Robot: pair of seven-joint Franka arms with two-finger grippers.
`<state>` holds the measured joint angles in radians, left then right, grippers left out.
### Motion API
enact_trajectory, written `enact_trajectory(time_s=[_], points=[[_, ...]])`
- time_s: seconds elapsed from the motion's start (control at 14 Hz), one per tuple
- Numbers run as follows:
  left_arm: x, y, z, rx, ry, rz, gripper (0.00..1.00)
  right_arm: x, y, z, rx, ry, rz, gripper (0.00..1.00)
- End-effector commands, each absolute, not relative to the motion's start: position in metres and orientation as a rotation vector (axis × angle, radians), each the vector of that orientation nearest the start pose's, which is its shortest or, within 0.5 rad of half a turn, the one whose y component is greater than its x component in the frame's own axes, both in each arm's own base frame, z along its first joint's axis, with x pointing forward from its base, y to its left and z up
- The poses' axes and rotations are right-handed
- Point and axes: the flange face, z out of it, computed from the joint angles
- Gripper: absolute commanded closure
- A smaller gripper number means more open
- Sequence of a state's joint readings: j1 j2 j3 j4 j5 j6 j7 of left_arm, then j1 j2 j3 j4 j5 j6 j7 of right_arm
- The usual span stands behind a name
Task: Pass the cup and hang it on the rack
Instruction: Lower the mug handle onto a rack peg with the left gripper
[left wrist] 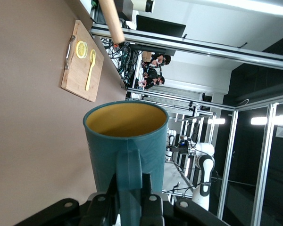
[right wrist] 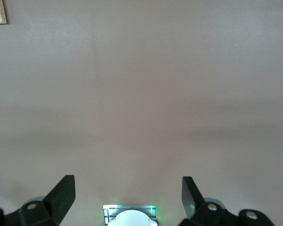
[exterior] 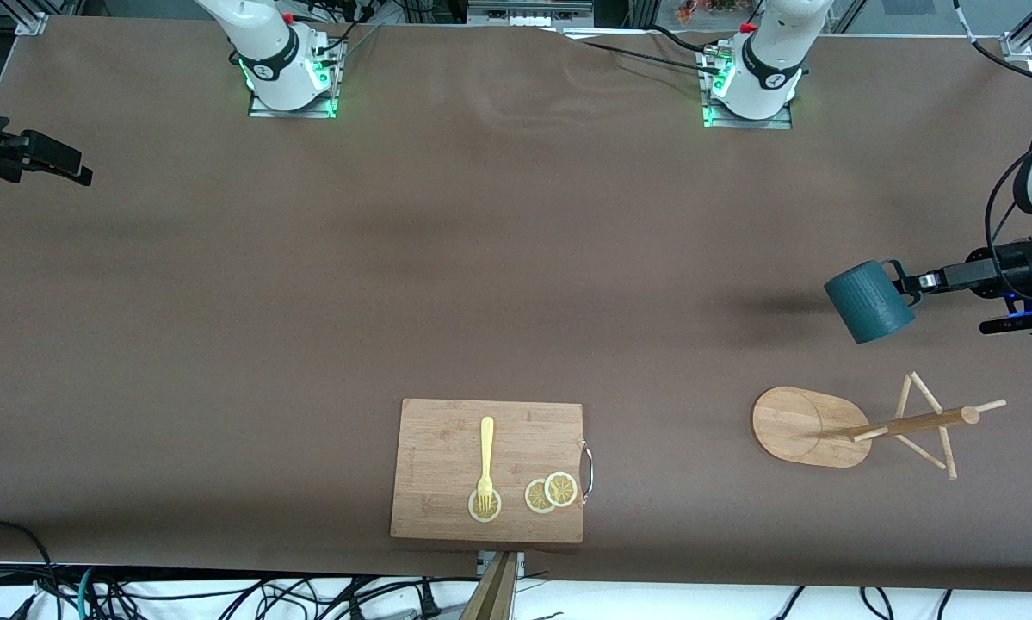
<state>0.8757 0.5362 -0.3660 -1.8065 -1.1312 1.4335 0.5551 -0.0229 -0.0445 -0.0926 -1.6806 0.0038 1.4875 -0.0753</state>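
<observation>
My left gripper [exterior: 899, 281] is shut on the handle of the dark teal cup [exterior: 867, 303] and holds it in the air over the left arm's end of the table. The cup lies on its side, its mouth turned toward the table's front edge. In the left wrist view the cup [left wrist: 127, 141] shows its yellowish inside, and the gripper [left wrist: 129, 190] clamps the handle. The bamboo rack [exterior: 812, 426] stands on the table with bare pegs, apart from the cup. My right gripper [exterior: 81, 172] waits open with nothing in it at the right arm's end [right wrist: 128, 188].
A wooden cutting board [exterior: 442, 448] lies near the table's front edge, about midway along it. On it are a yellow fork [exterior: 486, 456] and lemon slices [exterior: 550, 492]. The left wrist view shows the board [left wrist: 78, 77] too. Brown table surface lies between the grippers.
</observation>
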Motion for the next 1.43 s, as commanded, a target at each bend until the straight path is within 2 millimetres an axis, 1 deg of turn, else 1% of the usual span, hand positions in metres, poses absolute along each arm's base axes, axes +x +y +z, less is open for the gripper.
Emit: enact_trajectory(time_s=[0.0,0.21,0.36,0.43,0.64,0.86,0.93,1.0,1.21,1.29,1.36], points=[[0.569,0.219,0.296,1.531,0.336,-0.082,1.0,0.524,-0.059,0.596,-3.1,0.07,0.228,0.0],[0.582,0.23,0.297,1.508,0.389,-0.112,1.0,0.524,-0.059,0.596,-3.1,0.07,0.228,0.0],[0.584,0.235,0.28,1.49,0.402,-0.109,1.0,0.524,-0.059,0.596,-3.1,0.07,0.228,0.0],[0.584,0.235,0.278,1.481,0.406,-0.106,1.0,0.524,-0.059,0.596,-3.099,0.07,0.23,0.0],[0.593,0.243,0.278,1.483,0.432,-0.092,1.0,0.523,-0.059,0.596,-3.099,0.07,0.235,0.0],[0.599,0.25,0.286,1.485,0.461,-0.102,1.0,0.523,-0.059,0.596,-3.099,0.07,0.235,0.0],[0.6,0.25,0.286,1.482,0.473,-0.112,1.0,0.523,-0.059,0.597,-3.099,0.07,0.232,0.0],[0.6,0.25,0.281,1.474,0.477,-0.115,1.0,0.523,-0.059,0.596,-3.098,0.07,0.237,0.0],[0.611,0.265,0.275,1.486,0.487,-0.066,1.0,0.523,-0.059,0.596,-3.098,0.07,0.237,0.0],[0.614,0.264,0.279,1.489,0.494,-0.065,1.0,0.523,-0.059,0.596,-3.098,0.07,0.237,0.0],[0.62,0.258,0.28,1.495,0.506,-0.081,1.0,0.523,-0.059,0.597,-3.099,0.07,0.235,0.0]])
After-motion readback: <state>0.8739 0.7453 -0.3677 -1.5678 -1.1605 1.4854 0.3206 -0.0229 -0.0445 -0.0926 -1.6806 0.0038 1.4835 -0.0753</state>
